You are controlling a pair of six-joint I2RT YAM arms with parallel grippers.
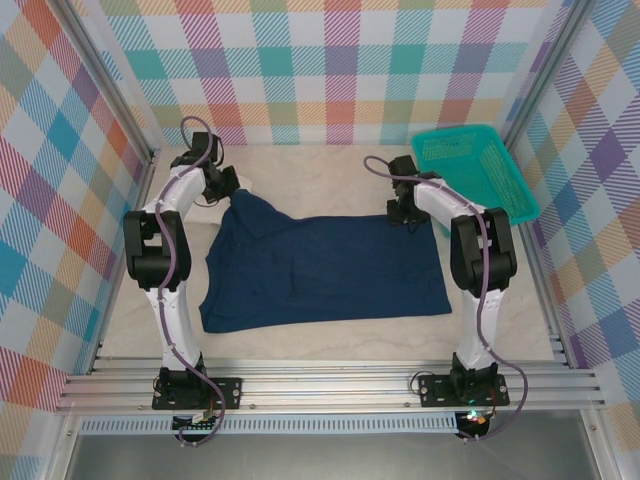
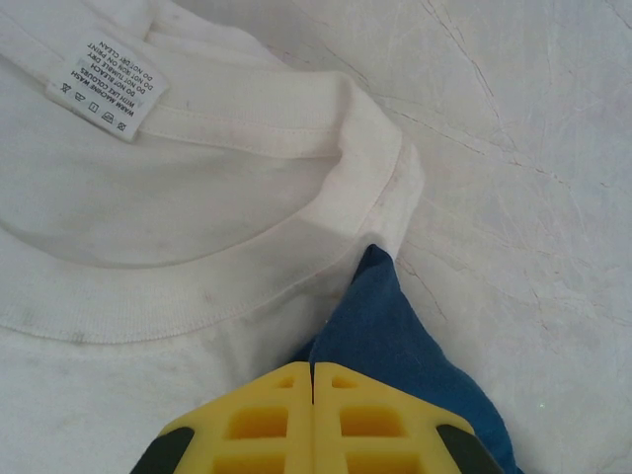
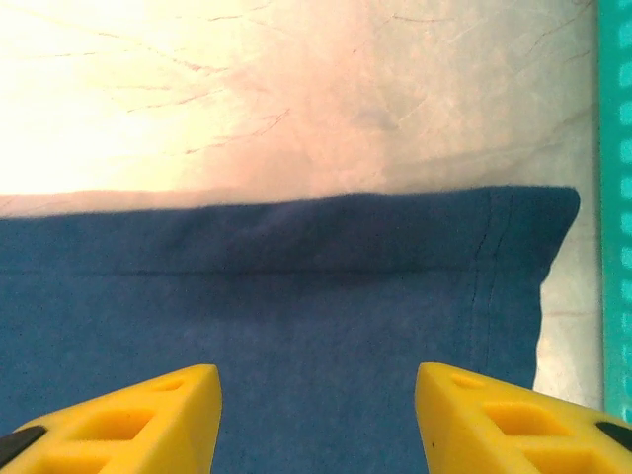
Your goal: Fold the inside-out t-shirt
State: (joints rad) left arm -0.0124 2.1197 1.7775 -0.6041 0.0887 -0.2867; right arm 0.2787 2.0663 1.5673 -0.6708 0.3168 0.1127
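While left pincer (image 2: 313,373) clenches navy t-shirt (image 1: 330,270), long axis left-right, right pincer (image 3: 316,380) released.

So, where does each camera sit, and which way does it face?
Top external: above and behind, looking down; left arm, right arm, navy t-shirt, teal basket.
Left wrist: looks down past shut left gripper pinching navy cloth, white shirt ahead.
Right wrist: looks down through open right gripper at the t-shirt's edge.
All share the t-shirt.

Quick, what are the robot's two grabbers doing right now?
Left gripper: closed, pinching the navy t-shirt.
Right gripper: open, holding nothing, above the shirt.
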